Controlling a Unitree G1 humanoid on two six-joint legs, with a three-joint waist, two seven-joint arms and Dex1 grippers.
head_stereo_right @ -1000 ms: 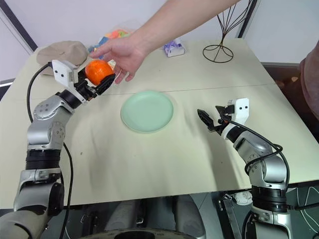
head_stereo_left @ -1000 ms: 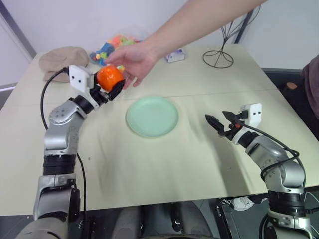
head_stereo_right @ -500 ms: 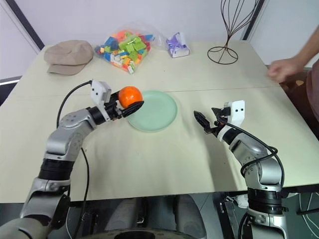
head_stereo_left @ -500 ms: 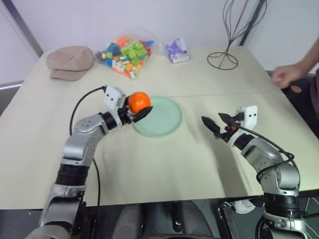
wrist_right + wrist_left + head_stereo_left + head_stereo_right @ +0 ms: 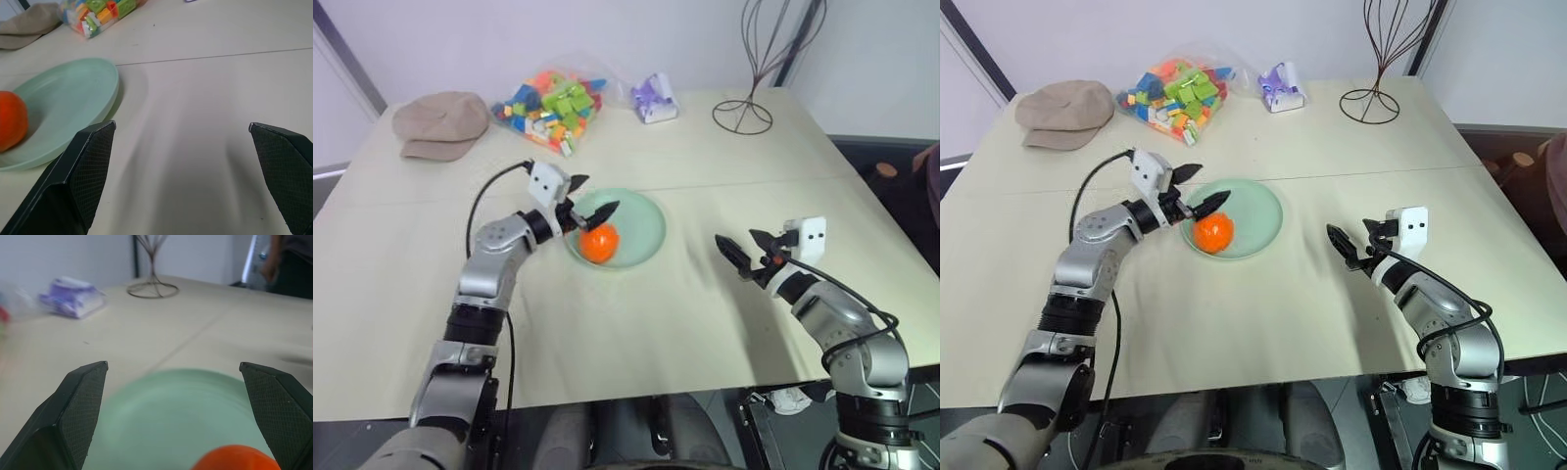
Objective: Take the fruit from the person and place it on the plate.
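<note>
The orange fruit [image 5: 599, 243] lies on the left part of the pale green plate [image 5: 641, 223] at mid-table. Just above and behind the fruit, my left gripper [image 5: 595, 196] is open, its fingers spread apart from the fruit with nothing between them. In the left wrist view the fruit [image 5: 234, 458] sits low between the fingers, over the plate [image 5: 171, 416]. To the right of the plate, my right gripper [image 5: 736, 238] hovers open and empty, pointing toward it. The person is a maroon garment [image 5: 932, 166] at the right edge, back from the table.
A tan cap [image 5: 438, 122] lies at the back left. A bag of coloured toy bricks [image 5: 548, 98] and a small purple wrapped item [image 5: 654, 98] sit at the back. A black wire stand [image 5: 744, 116] is at the back right.
My left gripper took the fruit from the person's hand, carried it right to the plate and opened; the fruit rests there now. The person's arm has pulled away to the right.
</note>
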